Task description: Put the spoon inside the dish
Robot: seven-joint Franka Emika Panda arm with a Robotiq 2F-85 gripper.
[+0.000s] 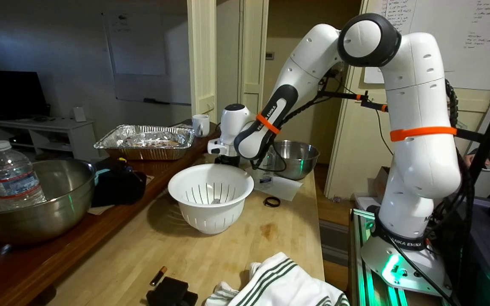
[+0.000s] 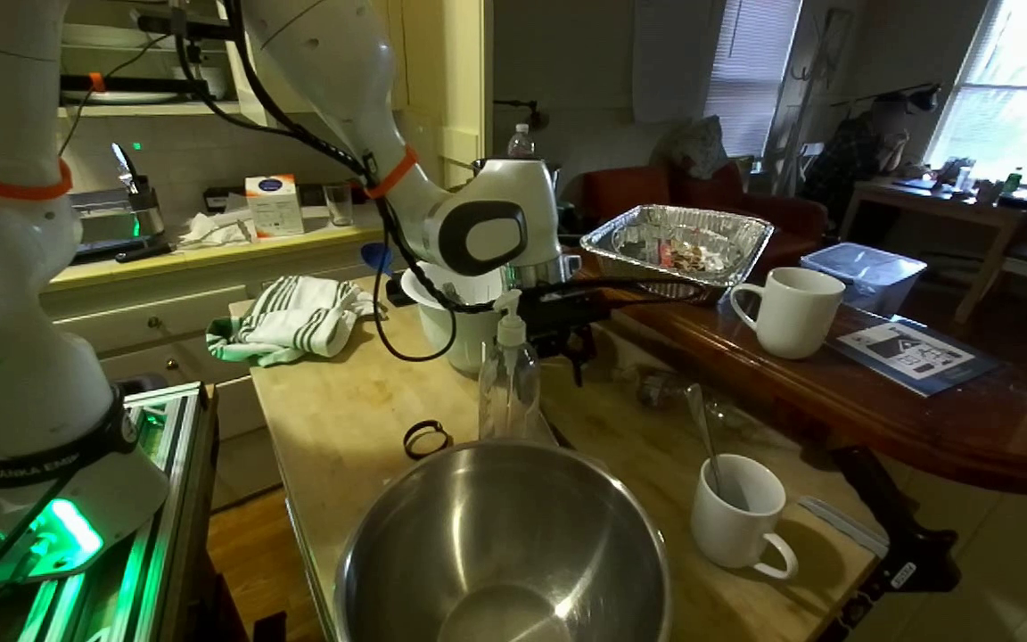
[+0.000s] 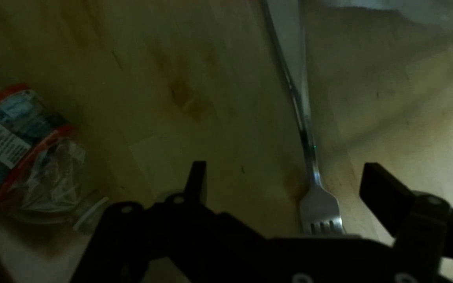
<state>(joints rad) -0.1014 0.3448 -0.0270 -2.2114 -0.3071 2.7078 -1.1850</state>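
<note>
Nearest the wrist camera, my end effector stands with fingers spread above the fork, probably the meant spoon, right of middle on the bench, so I judge picking comes now: centre, descend, pinch, then carry to the white dish.

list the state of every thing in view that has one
pincer, open, gripping nothing
fork, lying ungripped
white slotted bowl, upright
bottle by the fork, on its side
white-capped bottle, closed
pump bottle, upright
metal bowls, upright
striped towel, bunched up
table mug, upright, utensil inside
ledge mug, upright
foil tray, uncovered
base light, glowing green
</note>
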